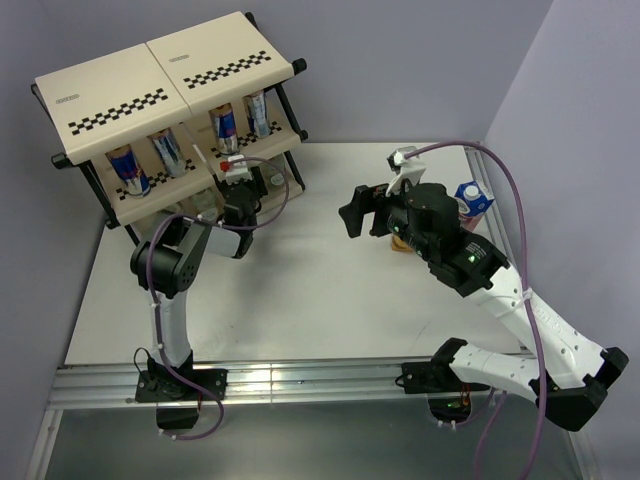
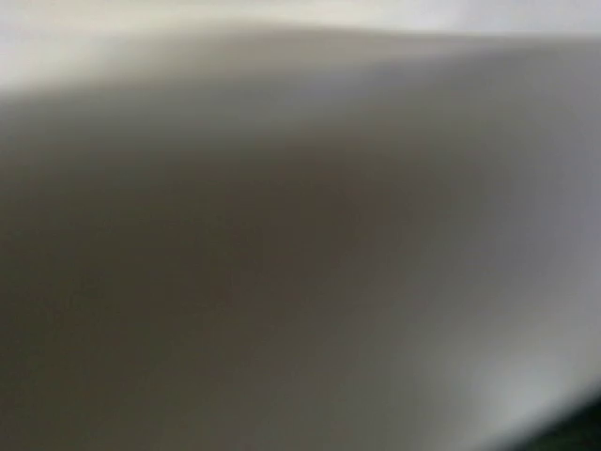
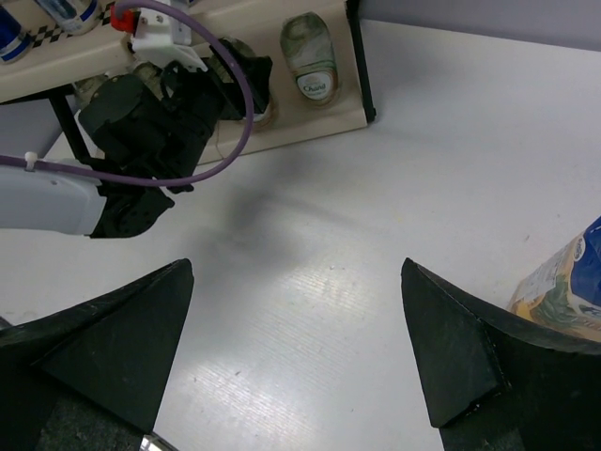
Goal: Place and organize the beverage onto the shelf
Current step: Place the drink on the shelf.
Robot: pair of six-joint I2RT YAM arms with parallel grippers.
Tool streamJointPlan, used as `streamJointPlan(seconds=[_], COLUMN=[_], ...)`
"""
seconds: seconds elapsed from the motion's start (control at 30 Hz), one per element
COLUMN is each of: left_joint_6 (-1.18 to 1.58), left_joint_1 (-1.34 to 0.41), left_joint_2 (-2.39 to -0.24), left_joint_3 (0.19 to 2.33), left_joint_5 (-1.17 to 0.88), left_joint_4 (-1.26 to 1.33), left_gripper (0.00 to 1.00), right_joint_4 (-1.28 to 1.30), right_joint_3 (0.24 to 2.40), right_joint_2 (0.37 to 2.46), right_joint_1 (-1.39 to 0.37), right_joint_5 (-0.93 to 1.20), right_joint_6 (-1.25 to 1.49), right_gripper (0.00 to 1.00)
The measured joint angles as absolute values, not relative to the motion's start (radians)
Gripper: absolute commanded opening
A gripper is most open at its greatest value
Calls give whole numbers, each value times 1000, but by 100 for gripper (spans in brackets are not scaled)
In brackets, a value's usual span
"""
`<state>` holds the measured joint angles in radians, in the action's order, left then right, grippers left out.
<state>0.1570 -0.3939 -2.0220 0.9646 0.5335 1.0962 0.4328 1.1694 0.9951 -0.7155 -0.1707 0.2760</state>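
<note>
From above and behind both arm bases, the overhead camera looks down on the table and the shelf at its far left. The right wrist camera looks down between the wide-set fingers of the right gripper. Ahead lie the left arm and the shelf's bottom tier, with a carton beside its right finger, all shared with the overhead view. The left wrist view is mostly dark grey-brown blur, too close to read.
</note>
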Motion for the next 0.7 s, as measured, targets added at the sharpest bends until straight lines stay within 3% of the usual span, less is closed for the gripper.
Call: streamJointPlan(seconds=[0.4,0.47,0.57,0.6,0.7], left_joint_6=[137,136,136,136,139], left_joint_1=[-386,-387,-387,-387,-387], left_joint_2=[-2058,-2059,-2060,-2060,-2060], left_joint_3=[989,989,992,992,992], left_joint_5=[556,559,565,566,565], left_joint_4=[1122,1125,1125,1125,1125], left_gripper=[0,4,23,35,52], right_joint_4=[412,411,411,411,411], right_joint_3=[1157,1157,1157,1157,1157], right_joint_2=[986,986,986,986,986], right_joint_1=[-715,-715,-715,-715,-715], right_joint_5=[-141,-137,-133,-131,-129], right_joint_6=[275,274,272,272,272], right_gripper=[99,99,99,99,99])
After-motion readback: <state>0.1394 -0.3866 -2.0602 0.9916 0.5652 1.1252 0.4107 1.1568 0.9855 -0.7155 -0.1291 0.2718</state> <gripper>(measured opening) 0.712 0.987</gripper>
